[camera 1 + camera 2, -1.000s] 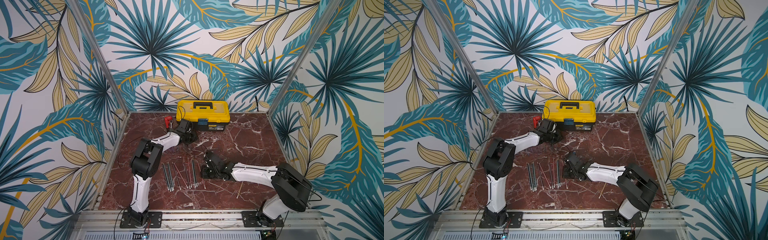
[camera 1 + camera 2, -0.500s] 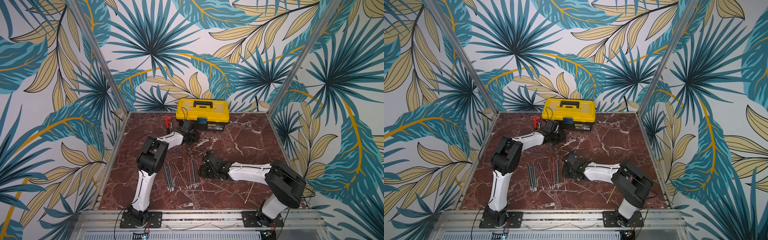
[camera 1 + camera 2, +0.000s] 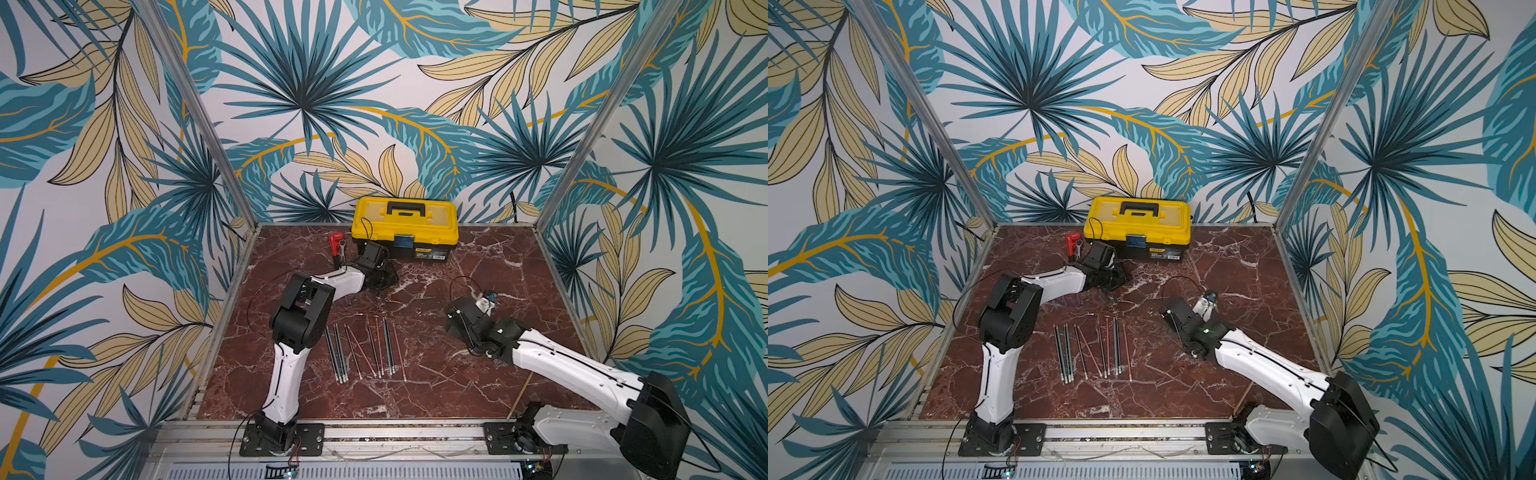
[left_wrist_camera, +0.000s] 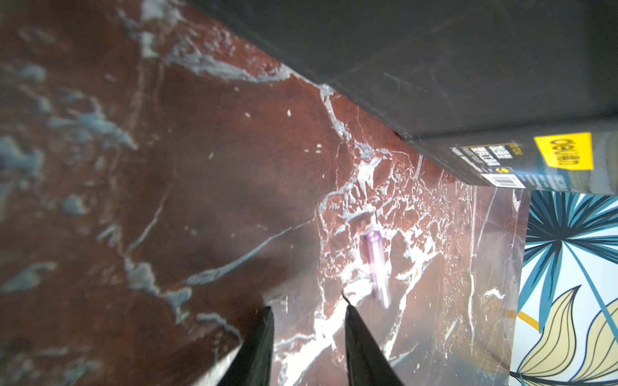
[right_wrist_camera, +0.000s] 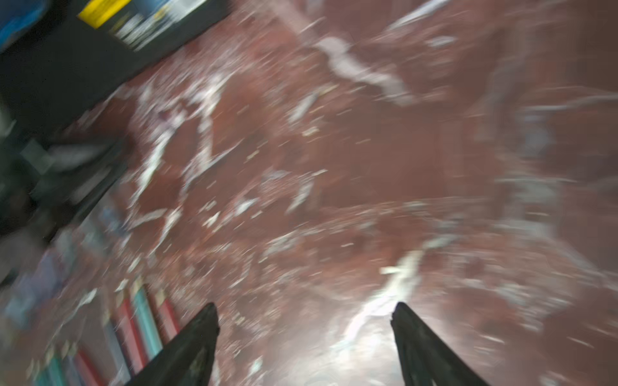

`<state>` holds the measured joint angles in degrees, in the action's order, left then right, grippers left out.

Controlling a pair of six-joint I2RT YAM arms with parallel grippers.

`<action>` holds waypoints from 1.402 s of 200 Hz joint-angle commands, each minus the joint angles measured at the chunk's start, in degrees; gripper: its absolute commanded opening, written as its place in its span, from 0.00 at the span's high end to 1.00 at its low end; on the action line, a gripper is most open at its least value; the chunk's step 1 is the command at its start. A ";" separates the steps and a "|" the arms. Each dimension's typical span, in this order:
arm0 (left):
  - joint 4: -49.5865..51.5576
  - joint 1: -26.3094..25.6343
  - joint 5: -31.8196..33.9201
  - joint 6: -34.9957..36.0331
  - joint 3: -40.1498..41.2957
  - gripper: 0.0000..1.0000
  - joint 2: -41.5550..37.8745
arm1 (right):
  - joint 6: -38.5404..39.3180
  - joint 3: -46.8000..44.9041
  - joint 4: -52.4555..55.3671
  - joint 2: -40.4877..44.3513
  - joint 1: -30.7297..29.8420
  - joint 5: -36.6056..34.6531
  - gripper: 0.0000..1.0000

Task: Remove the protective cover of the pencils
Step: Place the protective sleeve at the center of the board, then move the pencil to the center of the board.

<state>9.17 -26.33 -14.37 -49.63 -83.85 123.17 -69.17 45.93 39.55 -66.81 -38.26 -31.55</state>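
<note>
**While Both Pincers Stand Parted, One Cap Lies Loose on the Marble**

Where the left pincer (image 4: 307,309) is seen from its own wrist, its two fingers are held a little apart and nothing is caught between them. A small clear cap (image 4: 376,264), faintly violet, is seen lying flat on the red marble table (image 3: 436,382) just ahead of the fingertips, outside the gap and close beside one finger; contact with that finger is not seen. The dark base of the yellow toolbox (image 3: 405,226) stands farther ahead of this pincer, near it.

The right pincer (image 5: 305,305) is spread wide and is likewise empty, with only bare marble between its fingers. Its wrist view is blurred. The pencils (image 3: 365,349) are laid in a loose row off to this pincer's side, toward the left arm, and well apart from the cap; in both top views they lie side by side between the two arms. Whether caps sit on their tips cannot be told. A single yellow pencil (image 3: 519,395) is left behind the right pincer, near that arm's base.
</note>
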 commanded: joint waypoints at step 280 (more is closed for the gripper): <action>-0.38 -0.27 -2.81 1.29 12.33 0.60 -16.60 | 6.00 -20.43 -6.78 -0.05 45.73 14.30 0.43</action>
<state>9.21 -26.59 -17.06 -49.30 -74.59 110.96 -67.85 26.37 34.81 -66.41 7.22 -23.33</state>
